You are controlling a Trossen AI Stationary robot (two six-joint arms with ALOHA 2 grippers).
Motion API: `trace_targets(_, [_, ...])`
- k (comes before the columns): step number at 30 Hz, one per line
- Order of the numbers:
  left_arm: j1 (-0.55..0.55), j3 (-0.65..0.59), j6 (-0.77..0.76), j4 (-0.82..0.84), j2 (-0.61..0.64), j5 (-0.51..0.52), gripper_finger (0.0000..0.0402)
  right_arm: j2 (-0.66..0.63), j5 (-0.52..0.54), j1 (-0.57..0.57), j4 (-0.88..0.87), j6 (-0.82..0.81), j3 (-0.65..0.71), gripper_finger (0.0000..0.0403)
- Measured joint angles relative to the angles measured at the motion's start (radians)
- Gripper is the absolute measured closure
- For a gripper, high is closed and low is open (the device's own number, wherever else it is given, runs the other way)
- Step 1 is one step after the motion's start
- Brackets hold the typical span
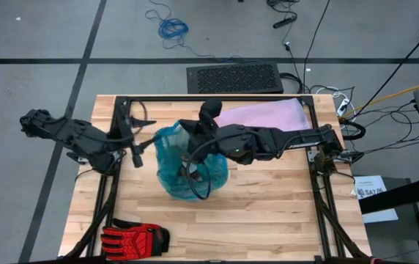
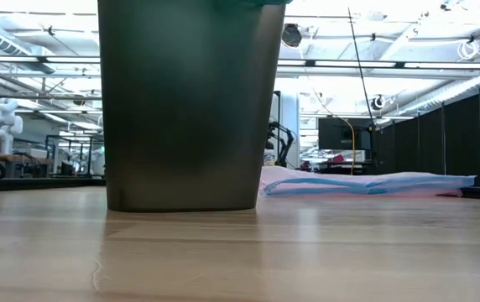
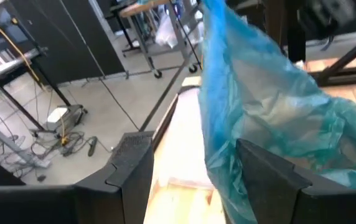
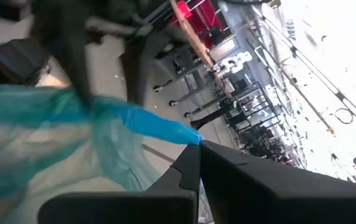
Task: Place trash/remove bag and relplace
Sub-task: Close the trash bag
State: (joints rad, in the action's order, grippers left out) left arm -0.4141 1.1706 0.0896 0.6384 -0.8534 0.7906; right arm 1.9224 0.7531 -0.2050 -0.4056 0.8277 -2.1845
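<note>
Freeing the teal bag from the bin

Our right gripper (image 4: pixel 196 149) is pinched tight on the bag (image 1: pixel 187 165) rim, above the bin (image 2: pixel 190 109) mid-bench (image 1: pixel 268 213); our left gripper (image 3: pixel 190 180) gapes wide beside the rim, holding nothing. We judge the lift should go straight up and slowly, so the film clears without snagging.

We see grey floor (image 1: pixel 34 44), blue cable coil (image 1: pixel 171 28), black grille mat (image 1: pixel 234 78); bright ceiling lights (image 2: pixel 374 25) beyond.
</note>
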Motion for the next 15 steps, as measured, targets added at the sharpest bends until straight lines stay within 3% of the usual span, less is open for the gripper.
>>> trace_targets(3, [0.000,0.000,0.017,0.008,0.046,-0.002,0.0180,0.000,-0.005,0.000,-0.027,-0.035,0.000,0.0403])
trace_targets(8, [0.000,0.000,0.047,0.024,0.114,-0.097,0.0180,0.000,-0.036,0.000,-0.056,-0.053,0.000,0.0403])
trace_targets(11, [0.004,-0.015,0.101,0.037,0.136,-0.104,0.0180,0.001,-0.100,0.000,-0.070,-0.065,0.000,0.0403])
trace_targets(15, [0.029,-0.016,0.147,0.055,0.142,-0.185,0.0200,0.002,-0.135,-0.004,-0.060,-0.068,0.000,0.0403])
